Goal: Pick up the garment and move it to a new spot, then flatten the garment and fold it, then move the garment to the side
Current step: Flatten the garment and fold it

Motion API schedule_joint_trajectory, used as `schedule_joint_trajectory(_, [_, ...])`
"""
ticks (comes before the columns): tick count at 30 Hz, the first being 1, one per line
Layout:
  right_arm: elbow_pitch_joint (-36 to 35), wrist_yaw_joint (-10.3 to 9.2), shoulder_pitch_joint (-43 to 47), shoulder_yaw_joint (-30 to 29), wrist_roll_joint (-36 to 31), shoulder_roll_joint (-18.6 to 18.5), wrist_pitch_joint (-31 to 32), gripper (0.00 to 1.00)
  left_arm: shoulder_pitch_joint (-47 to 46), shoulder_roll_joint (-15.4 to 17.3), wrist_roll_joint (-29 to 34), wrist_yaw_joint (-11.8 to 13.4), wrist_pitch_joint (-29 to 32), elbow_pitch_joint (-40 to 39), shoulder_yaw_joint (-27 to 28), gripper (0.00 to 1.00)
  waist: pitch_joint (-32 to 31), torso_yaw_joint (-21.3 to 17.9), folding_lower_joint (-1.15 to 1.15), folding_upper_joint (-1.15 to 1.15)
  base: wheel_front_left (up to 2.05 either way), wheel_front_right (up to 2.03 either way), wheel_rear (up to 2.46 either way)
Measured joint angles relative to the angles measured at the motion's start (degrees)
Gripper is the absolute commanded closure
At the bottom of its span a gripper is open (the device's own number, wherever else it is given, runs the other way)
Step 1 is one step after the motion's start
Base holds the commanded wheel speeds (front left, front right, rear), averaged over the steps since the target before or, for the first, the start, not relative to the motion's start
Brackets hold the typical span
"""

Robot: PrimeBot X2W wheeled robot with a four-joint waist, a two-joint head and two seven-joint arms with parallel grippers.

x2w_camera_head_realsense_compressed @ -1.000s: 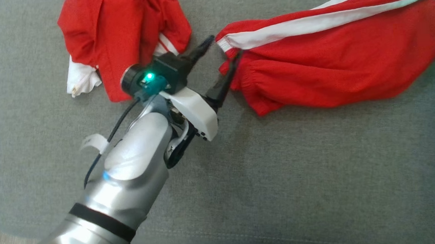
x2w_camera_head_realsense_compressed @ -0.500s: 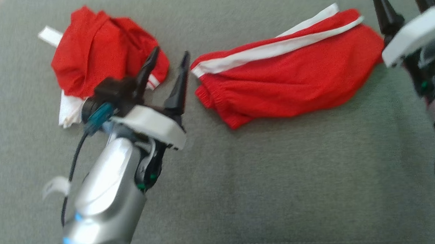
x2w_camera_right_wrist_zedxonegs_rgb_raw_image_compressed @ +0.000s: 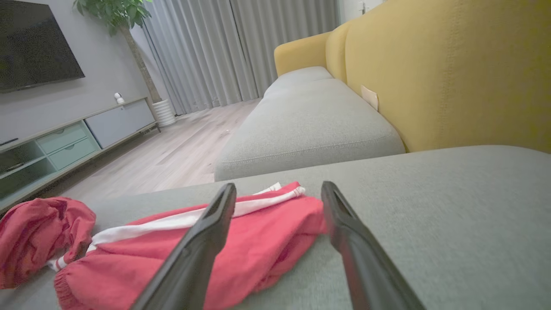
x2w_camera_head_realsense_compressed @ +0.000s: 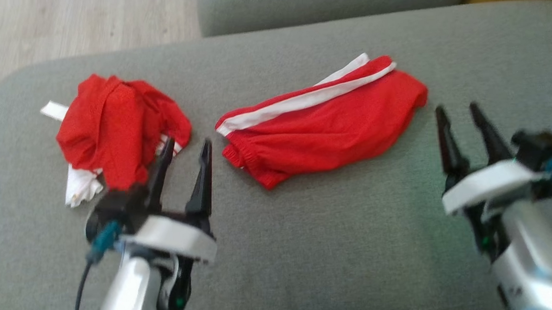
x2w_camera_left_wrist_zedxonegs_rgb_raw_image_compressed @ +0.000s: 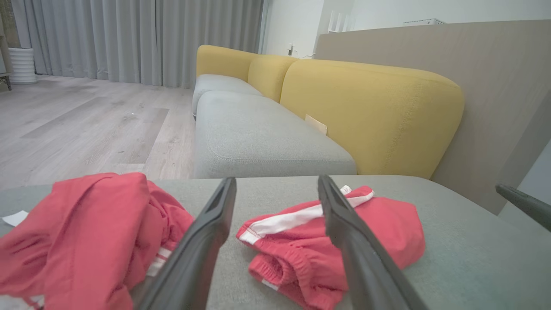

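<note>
Garment position: folded red garment (x2w_camera_head_realsense_compressed: 322,123), white stripe along its upper edge, lies flat on the grey seat cushion (x2w_camera_head_realsense_compressed: 339,247), between the two grippers and touching neither. Left gripper (x2w_camera_head_realsense_compressed: 188,142) stands at the lower left with its fingers spread apart and nothing between them; its tips point up the head view into the gap between the folded piece and a crumpled red garment (x2w_camera_head_realsense_compressed: 116,126). The elastic end of the folded piece lies just beside the left gripper's right-hand finger. Right gripper (x2w_camera_head_realsense_compressed: 457,109) stands at the lower right, fingers likewise apart and empty, near the garment's far rounded end. In the right wrist view that end shows between the fingers, but they do not touch it. Crumpled garment lies bunched, with white fabric showing at its lower edge. Head view is slightly blurred
</note>
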Motion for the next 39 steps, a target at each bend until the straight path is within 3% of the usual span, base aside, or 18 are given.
schedule_joint_trajectory(6, [-4.94,0.0,7.24,-4.19,-4.87,4.37,0.9,0.0,7.38,-1.13,2.47,-0.99,0.0,-2.42,2.19,0.0,-1.94,-1.58,0.0,0.0,0.0,0.0,0.0])
schedule_joint_trajectory(13, [-9.35,0.0,9.34,-8.02,-7.86,5.45,4.38,0.0,9.28,-2.02,4.04,-1.99,0.0,-3.47,3.38,0.0,-1.31,-0.57,0.0,0.0,0.0,0.0,0.0])
schedule_joint_trajectory(14, [-9.8,0.0,9.27,-8.66,-8.11,5.45,4.85,0.67,9.2,-2.05,4.35,-2.04,0.0,-3.47,3.34,0.0,-1.01,-0.18,0.0,0.0,0.0,0.0,0.0])
schedule_joint_trajectory(15, [-10.13,0.0,9.2,-9.27,-8.42,5.46,5.24,1.0,9.14,-2.11,4.38,-2.31,0.0,-3.47,3.35,0.0,-0.71,0.26,0.0,0.0,0.0,0.0,0.0])
schedule_joint_trajectory(22, [-9.47,0.0,5.13,-12.4,-12.62,5.06,9.29,1.0,7.41,-2.34,4.38,-3.27,0.0,-3.38,2.72,0.0,1.79,3.79,0.0,0.0,0.0,0.0,0.0])
schedule_joint_trajectory(28, [-1.15,0.0,-7.47,-14.83,-17.68,1.47,17.85,1.0,4.41,-2.52,2.59,-3.46,0.0,-3.32,-0.26,0.0,5.88,9.02,0.0,0.0,0.0,0.0,0.0])
schedule_joint_trajectory(34, [9.49,0.0,-14.33,-14.41,-20.15,-3.23,26.08,1.0,2.47,-2.6,0.96,-2.93,0.0,-3.34,-2.47,0.0,9.54,13.43,0.0,0.0,0.0,0.0,0.0])
schedule_joint_trajectory(39, [14.97,0.0,-17.41,-13.81,-21.07,-5.78,27.87,1.0,0.97,-2.64,0.15,-2.38,0.0,-3.37,-2.94,0.0,11.65,16.17,0.0,0.0,0.0,0.0,0.0])
